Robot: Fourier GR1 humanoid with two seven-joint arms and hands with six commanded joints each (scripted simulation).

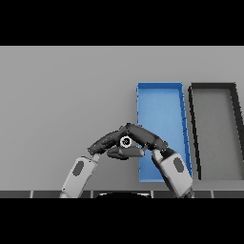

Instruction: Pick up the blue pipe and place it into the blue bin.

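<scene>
Two hands meet at blue bin's (159, 112) left edge; right hand (143, 136), fingers curled, at a pipe's end (126, 141), grip unclear; left hand (106, 142) adjacent, grip unclear. Step: carrying. Next: shift right over bin, release.

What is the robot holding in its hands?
That cannot be told for certain. The left hand and right hand meet beside the blue bin, a pipe's end showing between them; which hand grips it cannot be told.

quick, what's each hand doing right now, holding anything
left hand: fingers stretched toward the right hand, holding nothing that can be seen.
right hand: meets the left beside the blue bin; grip cannot be told, a pipe's end visible.
</scene>
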